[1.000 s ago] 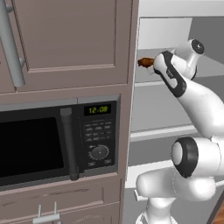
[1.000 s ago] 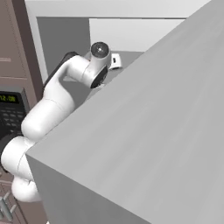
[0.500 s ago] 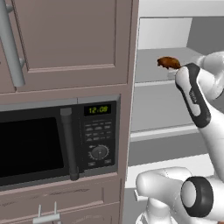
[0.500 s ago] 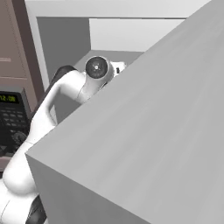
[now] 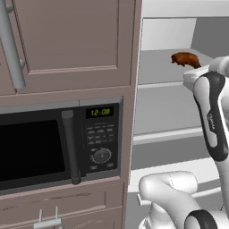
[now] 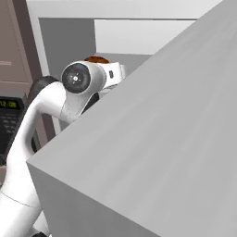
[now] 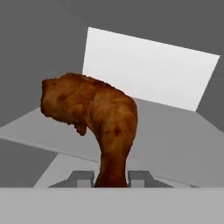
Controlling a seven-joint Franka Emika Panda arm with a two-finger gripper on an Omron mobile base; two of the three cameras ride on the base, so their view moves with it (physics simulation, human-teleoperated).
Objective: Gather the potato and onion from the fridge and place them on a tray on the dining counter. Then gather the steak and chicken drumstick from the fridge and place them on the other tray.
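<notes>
Drumstick narrow end hidden between closed jaws.

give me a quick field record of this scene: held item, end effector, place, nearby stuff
held item: chicken drumstick, narrow end down between the fingertips
end effector: end effector shut on the drumstick
place: just in front of the open fridge, facing a grey shelf
nearby: microwave in the brown cabinet on the left
</notes>
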